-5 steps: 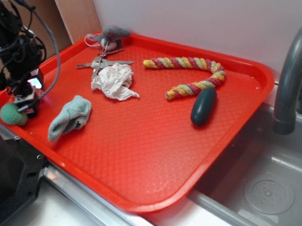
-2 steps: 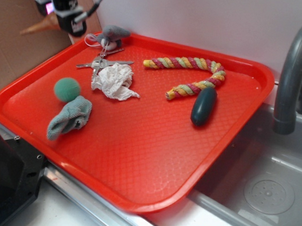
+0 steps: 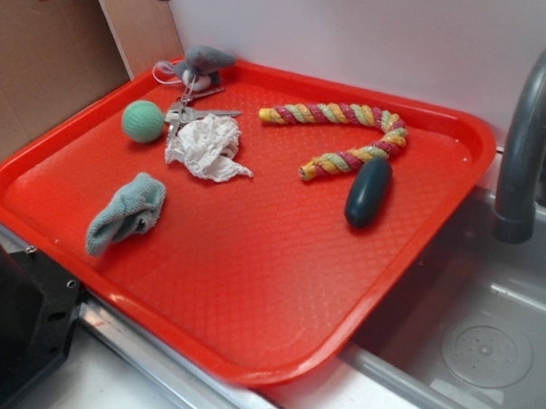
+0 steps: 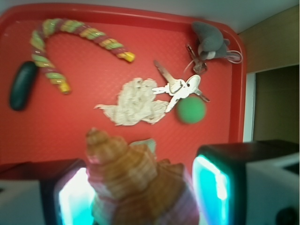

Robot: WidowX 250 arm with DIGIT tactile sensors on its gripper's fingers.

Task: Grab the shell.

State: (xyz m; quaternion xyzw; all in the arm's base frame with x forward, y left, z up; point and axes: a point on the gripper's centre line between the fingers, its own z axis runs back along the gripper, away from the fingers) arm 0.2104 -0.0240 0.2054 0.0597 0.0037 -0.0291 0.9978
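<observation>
Currently, the shell (image 4: 136, 183) is clamped in the end effector (image 4: 140, 197), raised above the red tray (image 4: 93, 140). Listed on the tray: green ball (image 4: 191, 110) touching the keys (image 4: 180, 88), white tissue (image 4: 133, 104), striped rope (image 4: 70, 37), dark green pod (image 4: 22, 85).

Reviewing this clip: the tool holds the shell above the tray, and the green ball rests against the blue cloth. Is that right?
Not quite. The tool does hold the shell above the tray, but the green ball lies apart from the blue cloth, up beside the keys. The exterior view shows it.
</observation>
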